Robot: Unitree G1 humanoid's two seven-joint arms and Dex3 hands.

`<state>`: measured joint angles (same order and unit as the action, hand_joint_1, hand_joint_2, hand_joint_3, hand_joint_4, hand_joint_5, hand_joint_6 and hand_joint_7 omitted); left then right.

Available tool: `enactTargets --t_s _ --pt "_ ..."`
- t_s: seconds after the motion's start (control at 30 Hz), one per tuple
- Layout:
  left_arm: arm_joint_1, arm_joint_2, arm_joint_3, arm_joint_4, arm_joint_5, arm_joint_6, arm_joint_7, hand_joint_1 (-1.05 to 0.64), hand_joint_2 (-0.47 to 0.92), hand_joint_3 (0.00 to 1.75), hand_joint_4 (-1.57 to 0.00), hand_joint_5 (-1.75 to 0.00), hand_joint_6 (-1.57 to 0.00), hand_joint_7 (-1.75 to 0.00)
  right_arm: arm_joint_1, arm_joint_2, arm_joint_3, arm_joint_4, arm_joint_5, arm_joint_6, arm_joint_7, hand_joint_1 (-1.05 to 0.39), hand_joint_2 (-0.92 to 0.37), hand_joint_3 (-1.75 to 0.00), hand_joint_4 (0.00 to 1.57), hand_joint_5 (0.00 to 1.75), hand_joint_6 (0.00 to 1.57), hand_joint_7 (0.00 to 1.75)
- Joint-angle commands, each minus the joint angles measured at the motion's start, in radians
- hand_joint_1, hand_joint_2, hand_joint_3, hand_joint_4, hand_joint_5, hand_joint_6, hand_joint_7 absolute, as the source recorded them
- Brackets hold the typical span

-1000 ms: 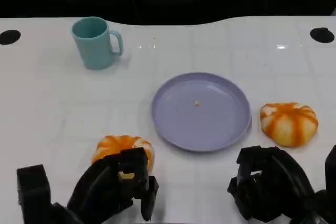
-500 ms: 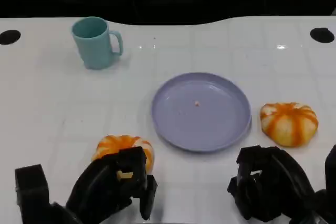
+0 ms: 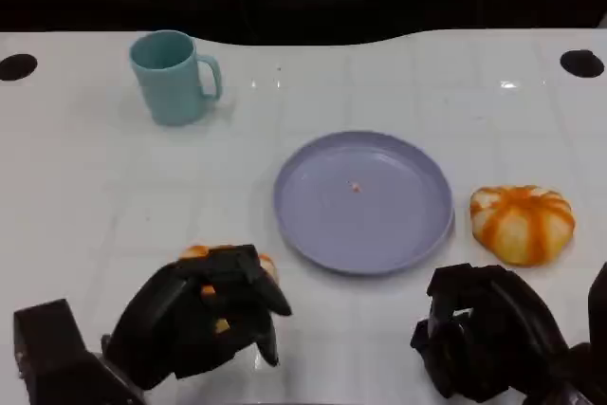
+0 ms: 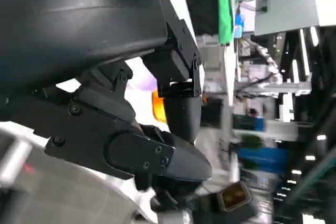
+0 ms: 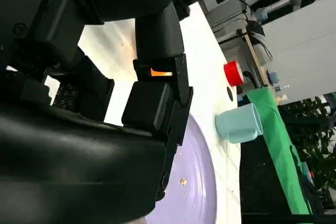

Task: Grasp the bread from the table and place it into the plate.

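White tiled counter [image 3: 95,196], near edge at the frame's bottom, dark far edge beyond the teal ceramic mug [image 3: 174,77] — bare surface between mug, round lavender plate [image 3: 363,200] and both hands. Left hand [image 3: 204,315] draped over the round orange-and-white bread roll [image 3: 196,253], fingers opening above it; no hold yet. Roll on the counter, just beside the plate's near-left rim; round, no clear long axis. Right hand [image 3: 479,329] curled on nothing, near the plate's near-right rim. Second orange-and-white striped roll [image 3: 523,223] right of the plate, apart — untouched.
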<state>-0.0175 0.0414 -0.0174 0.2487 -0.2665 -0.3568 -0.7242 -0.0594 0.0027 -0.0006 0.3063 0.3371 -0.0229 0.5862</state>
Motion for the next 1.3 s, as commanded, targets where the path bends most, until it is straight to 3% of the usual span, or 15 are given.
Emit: enactTargets --t_s 0.03,0.17,0.57,0.73,0.97,1.3 --pt "0.019 0.032 -0.009 -0.056 0.050 -0.036 0.049 -0.79 0.92 0.11 -0.69 -1.23 -0.44 -0.85 -0.002 -0.012 -0.003 0.001 -0.012 -0.019 0.000 -1.05 -0.07 -1.42 1.49 1.42 1.57 1.02" --pt "0.020 0.047 -0.014 -0.073 0.082 -0.083 0.074 -0.76 0.90 0.07 -0.56 -1.16 -0.26 -0.82 -0.008 -0.011 -0.005 0.006 -0.011 -0.017 -0.001 -1.05 -0.07 -1.42 1.49 1.42 1.57 1.01" --pt "0.038 0.124 -0.040 -0.189 0.324 -0.101 0.256 -0.76 0.86 0.01 -0.40 -1.11 -0.15 -0.76 -0.016 -0.007 -0.004 0.015 -0.020 -0.027 -0.002 -1.05 -0.07 -1.41 1.50 1.41 1.57 1.01" --pt "0.065 0.167 -0.041 -0.284 0.595 -0.131 0.423 -0.81 0.91 0.02 -0.21 -1.14 -0.10 -0.74 -0.019 -0.003 -0.007 0.019 -0.016 -0.024 -0.002 -1.05 -0.07 -1.42 1.51 1.41 1.57 1.02" --pt "0.103 0.209 -0.065 -0.431 0.835 -0.053 0.529 -0.77 0.92 0.01 -0.12 -1.10 -0.03 -0.71 -0.016 -0.005 -0.004 0.014 -0.021 -0.021 -0.007 -1.05 -0.06 -1.43 1.51 1.41 1.57 1.02" --pt "0.116 0.233 -0.125 -0.561 1.112 0.102 0.578 -0.79 0.88 0.00 -0.13 -1.09 -0.02 -0.67 -0.027 -0.005 -0.008 0.030 -0.015 -0.022 0.000 -1.05 -0.05 -1.44 1.51 1.41 1.57 1.01"
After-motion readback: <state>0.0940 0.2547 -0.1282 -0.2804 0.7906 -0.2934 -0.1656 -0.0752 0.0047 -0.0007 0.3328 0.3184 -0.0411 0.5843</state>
